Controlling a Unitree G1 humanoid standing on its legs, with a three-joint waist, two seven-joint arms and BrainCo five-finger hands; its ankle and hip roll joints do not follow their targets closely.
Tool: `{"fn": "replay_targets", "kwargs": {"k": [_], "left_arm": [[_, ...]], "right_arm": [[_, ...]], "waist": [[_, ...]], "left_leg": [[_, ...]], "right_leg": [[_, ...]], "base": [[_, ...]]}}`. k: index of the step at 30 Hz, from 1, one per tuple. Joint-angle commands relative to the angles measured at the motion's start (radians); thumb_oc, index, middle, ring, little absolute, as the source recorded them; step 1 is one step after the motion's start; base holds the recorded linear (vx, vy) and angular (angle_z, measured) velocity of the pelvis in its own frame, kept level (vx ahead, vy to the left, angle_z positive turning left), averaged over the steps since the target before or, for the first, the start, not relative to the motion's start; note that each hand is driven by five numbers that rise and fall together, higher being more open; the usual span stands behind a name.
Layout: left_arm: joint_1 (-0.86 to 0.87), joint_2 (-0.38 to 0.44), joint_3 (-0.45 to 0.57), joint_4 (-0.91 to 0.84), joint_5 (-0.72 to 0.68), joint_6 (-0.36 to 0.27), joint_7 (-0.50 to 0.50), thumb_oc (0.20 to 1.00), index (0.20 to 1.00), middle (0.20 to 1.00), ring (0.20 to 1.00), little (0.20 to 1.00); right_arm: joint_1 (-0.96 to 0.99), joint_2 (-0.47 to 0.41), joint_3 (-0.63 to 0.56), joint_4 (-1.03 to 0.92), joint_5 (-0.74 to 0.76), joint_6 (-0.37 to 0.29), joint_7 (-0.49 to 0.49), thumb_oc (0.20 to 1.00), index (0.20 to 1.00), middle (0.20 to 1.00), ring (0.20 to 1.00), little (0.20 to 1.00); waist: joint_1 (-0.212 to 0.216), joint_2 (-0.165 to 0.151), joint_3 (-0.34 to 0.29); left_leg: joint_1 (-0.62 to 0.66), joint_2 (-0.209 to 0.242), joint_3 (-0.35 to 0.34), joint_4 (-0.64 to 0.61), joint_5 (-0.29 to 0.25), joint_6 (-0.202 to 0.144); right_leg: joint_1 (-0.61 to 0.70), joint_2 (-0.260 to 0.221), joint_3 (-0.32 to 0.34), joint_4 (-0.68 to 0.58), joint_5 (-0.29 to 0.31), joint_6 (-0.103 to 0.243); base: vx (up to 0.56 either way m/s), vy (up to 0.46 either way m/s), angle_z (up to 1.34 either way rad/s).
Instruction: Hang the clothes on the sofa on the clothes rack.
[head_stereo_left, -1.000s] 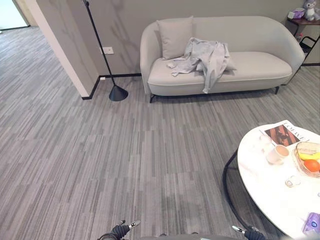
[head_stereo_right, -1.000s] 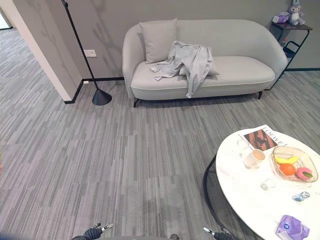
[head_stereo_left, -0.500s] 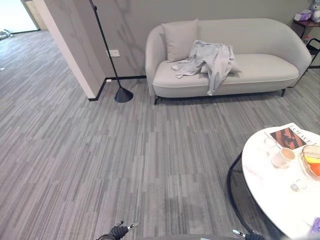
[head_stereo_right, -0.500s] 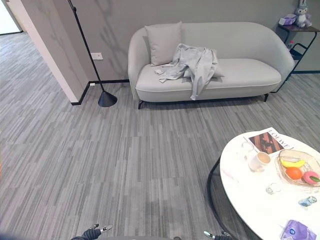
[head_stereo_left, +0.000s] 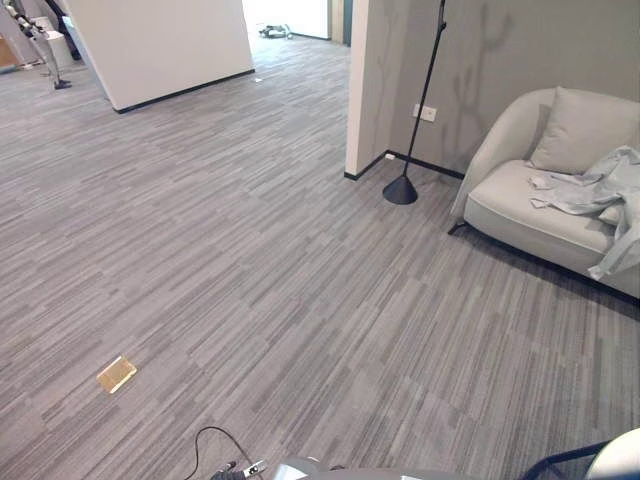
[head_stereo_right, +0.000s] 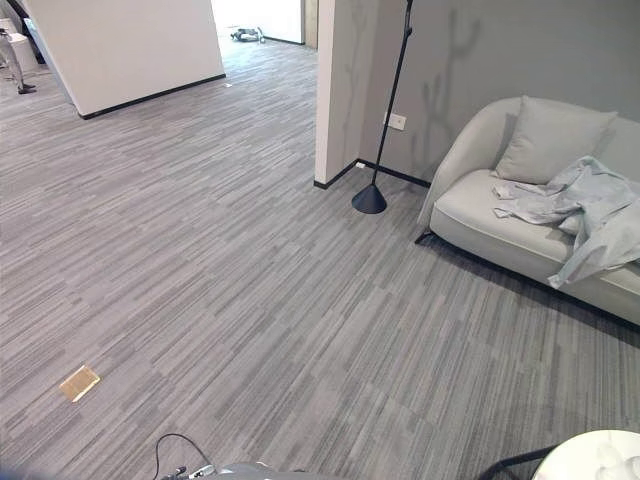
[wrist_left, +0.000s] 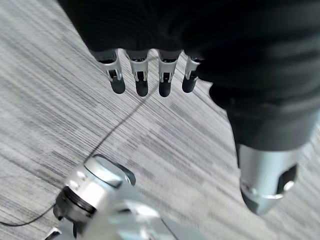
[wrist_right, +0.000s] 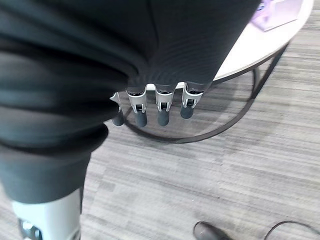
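Observation:
A pale grey-blue garment (head_stereo_right: 588, 207) lies crumpled on the seat of a light grey sofa (head_stereo_right: 478, 214) at the far right, one part hanging over the front edge. My left hand (wrist_left: 141, 76) hangs over the grey striped floor in the left wrist view, fingers straight, holding nothing. My right hand (wrist_right: 164, 106) hangs over the floor beside a round white table (wrist_right: 252, 54) in the right wrist view, fingers relaxed and empty. Both hands are far from the sofa.
A grey cushion (head_stereo_right: 549, 141) leans at the sofa's left end. A black floor lamp (head_stereo_right: 371, 197) stands by a wall corner (head_stereo_right: 336, 110). A brass floor plate (head_stereo_right: 79, 382) lies at lower left. The table's edge (head_stereo_right: 602, 456) shows at lower right. A dark stand (head_stereo_left: 40, 45) is far back left.
The whole picture has swung to the right, so the camera has turned. The sofa now sits at the right edge and the table has nearly left the view.

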Motion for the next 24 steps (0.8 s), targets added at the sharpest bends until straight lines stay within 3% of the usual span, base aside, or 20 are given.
{"fn": "replay_targets", "kwargs": {"k": [1, 12, 19, 24], "left_arm": [[-0.122, -0.026, 0.005, 0.041, 0.021, -0.025, -0.014, 1.000, 1.000, 1.000, 1.000, 1.000], [-0.110, -0.023, 0.010, 0.014, -0.022, -0.031, -0.003, 1.000, 1.000, 1.000, 1.000, 1.000], [-0.112, -0.029, 0.015, 0.031, -0.004, -0.029, -0.001, 1.000, 1.000, 1.000, 1.000, 1.000], [-0.113, -0.023, 0.014, 0.008, -0.010, -0.036, 0.003, 1.000, 1.000, 1.000, 1.000, 1.000]], "right_arm": [[0.027, -0.022, -0.009, -0.010, 0.052, -0.020, -0.008, 1.000, 1.000, 1.000, 1.000, 1.000], [-0.001, 0.001, 0.042, -0.052, 0.064, -0.038, 0.001, 1.000, 1.000, 1.000, 1.000, 1.000], [-0.020, 0.001, 0.084, -0.094, 0.006, -0.038, 0.011, 1.000, 1.000, 1.000, 1.000, 1.000], [-0.015, -0.002, 0.080, -0.087, 0.006, -0.037, 0.006, 1.000, 1.000, 1.000, 1.000, 1.000]], "waist": [[-0.006, -0.025, 0.018], [-0.006, -0.017, 0.011], [-0.037, -0.013, 0.001], [-0.031, -0.015, -0.002]], "left_leg": [[-0.048, -0.003, -0.015, -0.001, -0.003, -0.050], [-0.043, -0.011, -0.034, -0.001, -0.004, -0.052], [-0.028, 0.011, 0.029, -0.001, -0.029, -0.046], [-0.028, 0.010, 0.021, -0.001, -0.030, -0.047]], "right_leg": [[-0.019, -0.056, 0.091, 0.002, 0.030, 0.064], [-0.018, -0.056, 0.073, 0.002, 0.038, 0.065], [-0.020, -0.061, 0.094, 0.002, 0.042, 0.071], [-0.017, -0.063, 0.085, 0.002, 0.040, 0.071]], "base": [[0.00, 0.000, 0.00], [0.02, -0.006, 0.10], [0.01, 0.004, -0.17], [0.01, 0.005, -0.10]]}}
